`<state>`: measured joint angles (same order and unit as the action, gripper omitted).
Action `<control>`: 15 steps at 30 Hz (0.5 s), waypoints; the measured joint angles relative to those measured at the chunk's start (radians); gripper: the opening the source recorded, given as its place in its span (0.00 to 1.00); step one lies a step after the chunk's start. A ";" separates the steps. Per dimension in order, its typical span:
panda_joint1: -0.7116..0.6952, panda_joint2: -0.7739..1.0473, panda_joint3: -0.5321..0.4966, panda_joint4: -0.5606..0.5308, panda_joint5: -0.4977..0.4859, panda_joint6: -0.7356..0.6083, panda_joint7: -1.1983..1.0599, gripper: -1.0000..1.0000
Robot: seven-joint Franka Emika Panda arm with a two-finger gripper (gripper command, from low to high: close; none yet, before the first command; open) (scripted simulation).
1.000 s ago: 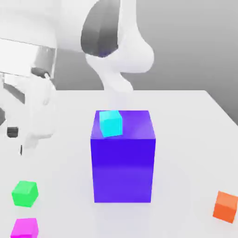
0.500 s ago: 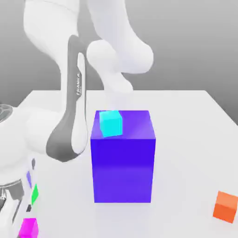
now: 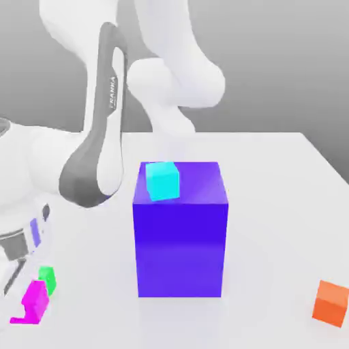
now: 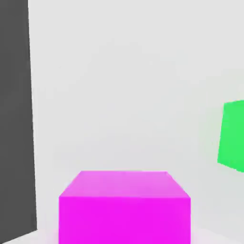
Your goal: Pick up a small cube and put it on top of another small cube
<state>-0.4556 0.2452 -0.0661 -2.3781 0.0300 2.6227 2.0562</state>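
Note:
The small cube (image 3: 37, 297), bright magenta, hangs tilted just off the white table at the exterior view's lower left. My gripper (image 3: 28, 300) has come down on it from the left and is shut on it. In the hand view the same magenta small cube (image 4: 124, 209) sits close under the camera. The other small cube (image 3: 48, 277), bright green, stands right behind the magenta one, half hidden by it. The green cube (image 4: 232, 136) appears beside the magenta one in the hand view, a short gap apart.
A big blue-purple block (image 3: 180, 228) stands mid-table with a cyan cube (image 3: 163, 180) on its top. An orange cube (image 3: 332, 302) lies at the exterior view's lower right. The arm's white links (image 3: 95, 157) loom over the left side. The table (image 3: 272, 204) stretches well beyond the small cubes.
The arm swung down over the exterior view's lower left and the gripper closed. The magenta cube has moved up from the table, in front of the green cube.

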 joint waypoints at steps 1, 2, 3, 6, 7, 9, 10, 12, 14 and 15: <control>-0.005 -0.034 -0.017 -0.033 0.002 -0.001 0.048 0.00; -0.010 -0.069 -0.033 -0.066 0.002 -0.003 0.099 0.00; -0.016 -0.102 -0.049 -0.098 0.000 -0.003 0.150 0.00; -0.034 -0.116 -0.071 -0.153 0.007 0.038 0.233 0.00; -0.037 -0.089 -0.069 -0.155 0.017 0.067 0.232 0.00; -0.047 -0.024 -0.056 -0.155 0.040 0.131 0.220 0.00; -0.053 0.001 -0.049 -0.154 0.047 0.155 0.216 1.00; -0.053 0.001 -0.049 -0.154 0.047 0.155 0.216 1.00; -0.053 0.001 -0.049 -0.154 0.047 0.155 0.216 1.00; -0.053 0.001 -0.049 -0.154 0.047 0.155 0.216 1.00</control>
<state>-0.5082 0.2461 -0.1150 -2.5320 0.0770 2.7777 2.2725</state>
